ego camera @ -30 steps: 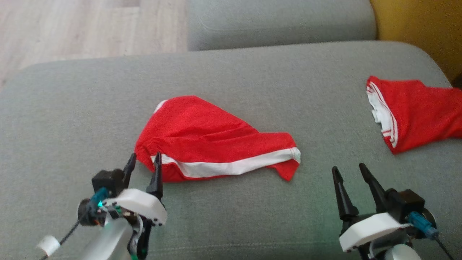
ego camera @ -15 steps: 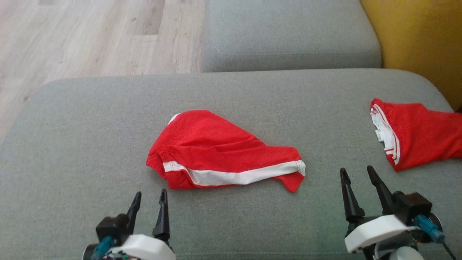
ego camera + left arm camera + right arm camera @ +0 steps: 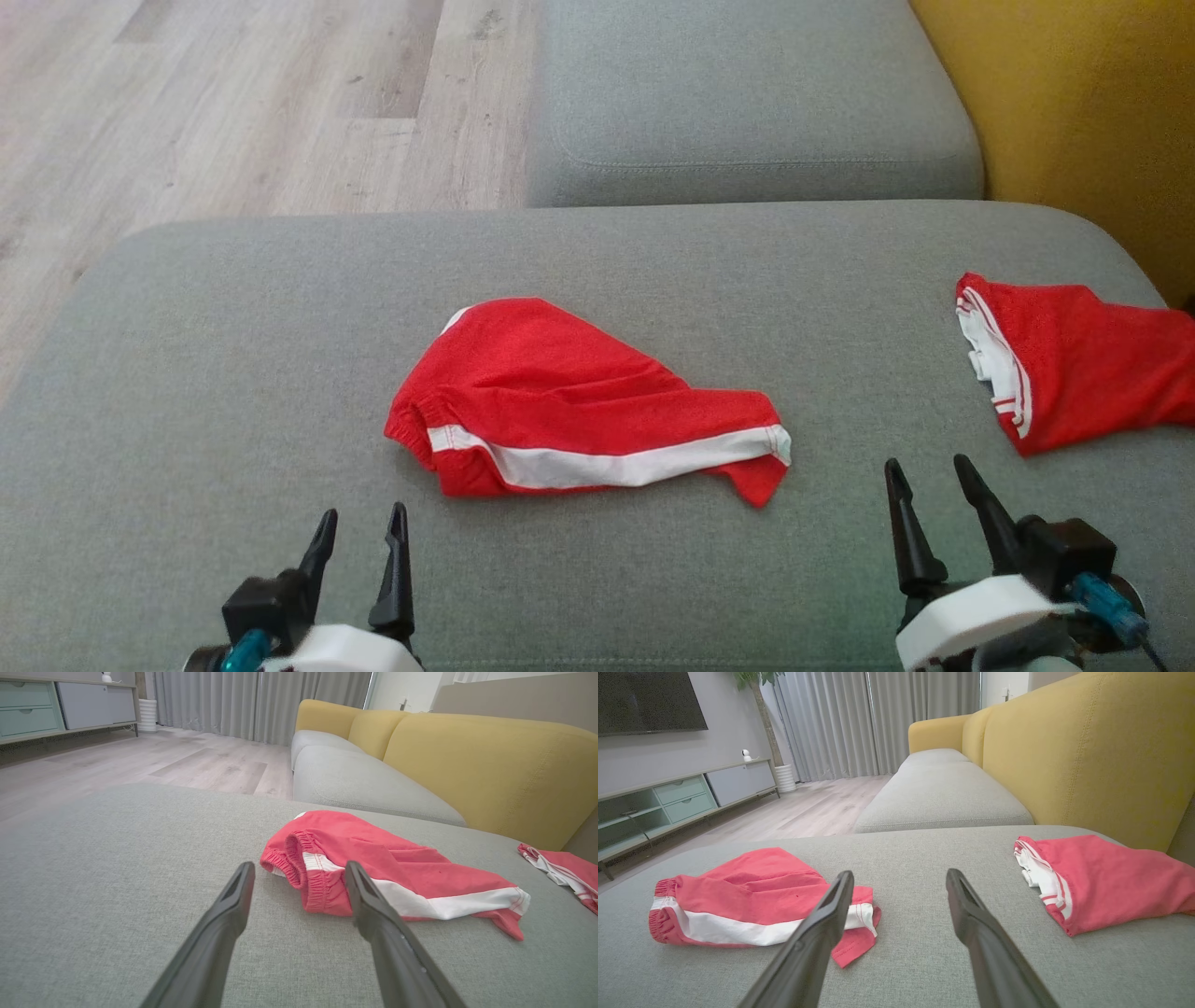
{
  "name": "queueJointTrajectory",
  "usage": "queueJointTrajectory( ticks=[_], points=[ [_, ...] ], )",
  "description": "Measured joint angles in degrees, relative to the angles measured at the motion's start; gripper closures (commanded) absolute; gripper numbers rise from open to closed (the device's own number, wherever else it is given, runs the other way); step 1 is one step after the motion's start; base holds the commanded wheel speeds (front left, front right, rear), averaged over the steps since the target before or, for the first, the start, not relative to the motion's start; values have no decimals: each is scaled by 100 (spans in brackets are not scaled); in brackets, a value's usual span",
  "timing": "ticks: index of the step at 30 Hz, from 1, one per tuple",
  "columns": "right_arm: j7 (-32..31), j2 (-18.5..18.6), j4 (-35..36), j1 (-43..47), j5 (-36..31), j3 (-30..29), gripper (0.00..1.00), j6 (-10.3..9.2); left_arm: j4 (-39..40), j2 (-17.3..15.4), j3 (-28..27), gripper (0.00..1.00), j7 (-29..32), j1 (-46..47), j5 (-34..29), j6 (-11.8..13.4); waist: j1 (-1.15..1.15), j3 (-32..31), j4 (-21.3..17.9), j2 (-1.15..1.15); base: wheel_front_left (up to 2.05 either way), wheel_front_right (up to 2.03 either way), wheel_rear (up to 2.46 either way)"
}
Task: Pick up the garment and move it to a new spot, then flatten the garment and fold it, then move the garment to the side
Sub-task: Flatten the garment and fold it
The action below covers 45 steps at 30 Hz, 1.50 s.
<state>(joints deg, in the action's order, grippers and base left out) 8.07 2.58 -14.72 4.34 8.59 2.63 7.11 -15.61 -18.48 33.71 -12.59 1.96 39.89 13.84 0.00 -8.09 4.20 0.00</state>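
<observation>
The garment (image 3: 579,411) is a pair of red shorts with a white side stripe, lying crumpled in the middle of the grey seat cushion (image 3: 233,373). Its elastic waistband points left. My left gripper (image 3: 364,513) stands open just short of the waistband, with nothing between its fingers. In the left wrist view the gripper (image 3: 299,865) frames the waistband of the garment (image 3: 383,868) without touching it. My right gripper (image 3: 926,464) is open and empty, off the garment's right end. The right wrist view has the gripper (image 3: 900,872) above bare cushion, the garment (image 3: 752,891) to its left.
A second red garment (image 3: 1083,364) with white trim lies at the cushion's right edge, also seen from the wrists (image 3: 565,870) (image 3: 1101,882). A yellow backrest (image 3: 1074,112) rises at the right. Another grey seat cushion (image 3: 747,103) lies beyond, wood floor (image 3: 233,103) to the left.
The head camera has tilted, so the whole picture shifted down. My left gripper has drawn back from the garment's waistband edge toward the near side. The garment lies as before.
</observation>
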Motion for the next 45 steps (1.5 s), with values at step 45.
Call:
queueJointTrajectory(
  ticks=[45],
  points=[
    [-381,16,-3523,-2504,-192,488,0,0,666,-104,312,0,245,277,-264,180,0,1115,895,0,0,0,0]
  ],
)
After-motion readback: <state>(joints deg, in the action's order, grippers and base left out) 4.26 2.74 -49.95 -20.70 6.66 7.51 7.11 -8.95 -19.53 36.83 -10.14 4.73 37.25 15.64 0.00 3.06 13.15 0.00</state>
